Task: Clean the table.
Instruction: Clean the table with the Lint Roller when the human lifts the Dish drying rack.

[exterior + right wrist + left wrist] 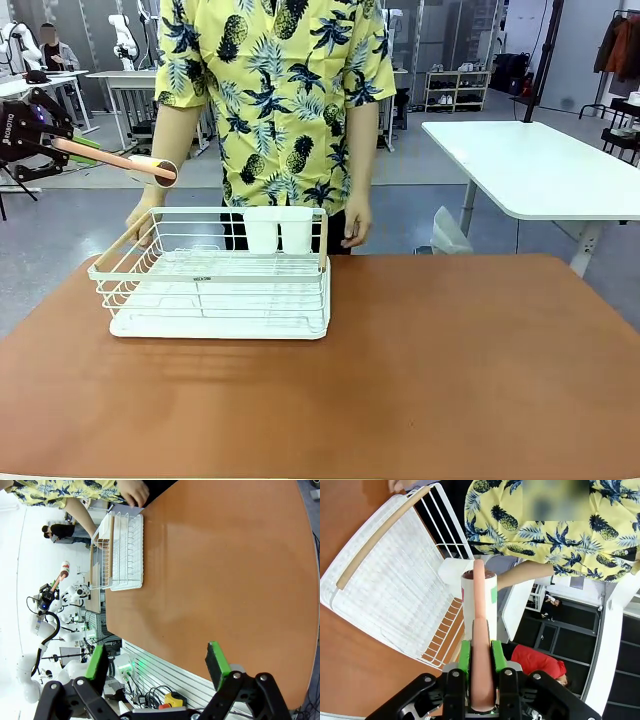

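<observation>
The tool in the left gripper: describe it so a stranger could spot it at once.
Find the reddish-brown table and the white wire dish rack on its far left part. In the air near the rack's left end, the left gripper clamps a pale pink-tan stick. Unlike the rack's tan handle bars, it ends in a short white drum with a dark face.

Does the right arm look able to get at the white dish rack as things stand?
Probably yes. The right gripper is open and empty, and bare table lies between it and the near side of the dish rack. The person's hands are at its far side, out of that path.
</observation>
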Tool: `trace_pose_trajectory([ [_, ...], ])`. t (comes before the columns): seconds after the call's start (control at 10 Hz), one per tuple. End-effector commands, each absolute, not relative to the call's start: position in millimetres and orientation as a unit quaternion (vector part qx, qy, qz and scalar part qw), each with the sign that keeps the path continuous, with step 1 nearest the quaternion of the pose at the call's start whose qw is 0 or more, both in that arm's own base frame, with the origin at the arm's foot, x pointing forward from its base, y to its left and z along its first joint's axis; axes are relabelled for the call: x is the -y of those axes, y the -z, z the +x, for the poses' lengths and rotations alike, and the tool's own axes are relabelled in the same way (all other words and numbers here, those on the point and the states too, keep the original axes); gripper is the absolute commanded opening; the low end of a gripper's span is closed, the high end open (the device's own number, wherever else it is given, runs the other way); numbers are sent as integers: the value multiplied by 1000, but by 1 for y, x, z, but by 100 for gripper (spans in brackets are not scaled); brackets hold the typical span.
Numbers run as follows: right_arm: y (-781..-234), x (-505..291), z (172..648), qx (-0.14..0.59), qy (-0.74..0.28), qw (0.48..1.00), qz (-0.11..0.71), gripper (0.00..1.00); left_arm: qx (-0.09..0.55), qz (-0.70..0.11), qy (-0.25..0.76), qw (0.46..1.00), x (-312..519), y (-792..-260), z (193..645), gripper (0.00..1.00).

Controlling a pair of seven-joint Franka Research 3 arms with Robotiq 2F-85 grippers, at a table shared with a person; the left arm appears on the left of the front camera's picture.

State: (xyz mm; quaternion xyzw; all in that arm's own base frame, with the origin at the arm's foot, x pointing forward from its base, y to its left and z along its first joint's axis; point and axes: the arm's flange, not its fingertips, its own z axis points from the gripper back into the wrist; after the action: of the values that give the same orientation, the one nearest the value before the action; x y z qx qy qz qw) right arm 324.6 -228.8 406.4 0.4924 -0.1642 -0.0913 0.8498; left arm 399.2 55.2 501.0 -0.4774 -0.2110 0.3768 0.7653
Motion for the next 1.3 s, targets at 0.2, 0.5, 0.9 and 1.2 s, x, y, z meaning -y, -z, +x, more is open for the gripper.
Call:
trace_pose_trajectory([
  [0.2, -410, 228, 323, 168, 90, 846, 499, 100, 215, -474, -379, 765, -54, -502, 400, 3],
  [0.5, -410, 228, 323, 168, 90, 846, 499, 100, 215, -474, -379, 765, -54, -502, 400, 3],
  [0.9, -410, 228, 323, 168, 90, 846, 499, 100, 215, -474, -379, 765, -54, -502, 400, 3],
  [1.2, -410, 228, 323, 168, 90, 846, 499, 100, 215, -474, -379, 765, -54, -502, 400, 3],
])
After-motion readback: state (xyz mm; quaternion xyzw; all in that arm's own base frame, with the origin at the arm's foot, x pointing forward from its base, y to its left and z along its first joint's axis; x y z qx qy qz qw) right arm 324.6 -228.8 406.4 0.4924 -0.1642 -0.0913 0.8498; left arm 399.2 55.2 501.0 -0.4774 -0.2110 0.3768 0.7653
